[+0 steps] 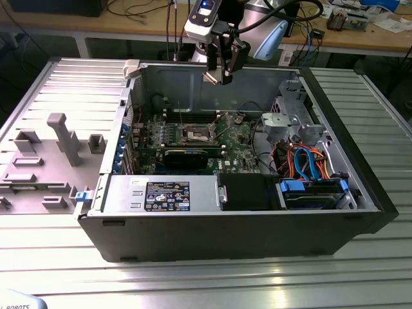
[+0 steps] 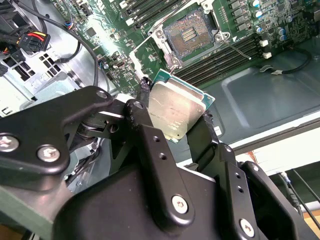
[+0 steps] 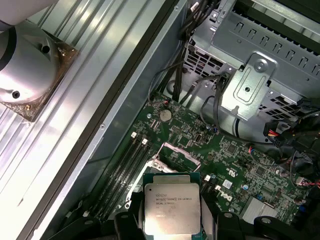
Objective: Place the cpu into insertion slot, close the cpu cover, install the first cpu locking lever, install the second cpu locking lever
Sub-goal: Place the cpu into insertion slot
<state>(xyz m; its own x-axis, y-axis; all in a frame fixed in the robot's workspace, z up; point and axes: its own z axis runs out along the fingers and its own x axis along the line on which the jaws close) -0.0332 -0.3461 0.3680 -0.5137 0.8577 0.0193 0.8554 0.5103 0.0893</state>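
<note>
Between the two black fingers, high over the open case: the cpu (image 2: 175,112), a flat square chip, silver-grey top facing both wrist cameras, green edge peeking out around it.

Item: gripper (image 2: 176,106). It is clamping the cpu by two opposite edges and hanging well above the board; in the exterior view it is hovering near the case's back wall.

Item: insertion slot (image 2: 190,32). It is sitting on the board below and apart from the chip, its dark centre lying bare inside the silvery rim. Nothing is resting in it.

Item: cpu cover. It is not lying over the slot's centre. A silvery frame edge is showing just beyond the chip in the first wrist view, but whether that is the lifted cover or the rim cannot be told.

Item: locking lever (image 2: 238,49), one thin silvery wire. It is angling away from the slot's rim across the memory slots (image 2: 220,60) and appears to be unlatched.

Item: green motherboard (image 1: 232,138), carrying the slot, with the long black graphics card (image 1: 187,154) lying beside it.

Item: computer case (image 1: 225,232), lying on its side with the panel off, on a ribbed metal table (image 1: 360,257).

Progress, as judged: the first step is under way, with the chip gripped but not yet seated. Closing the cover and setting both levers are not yet done.
</note>
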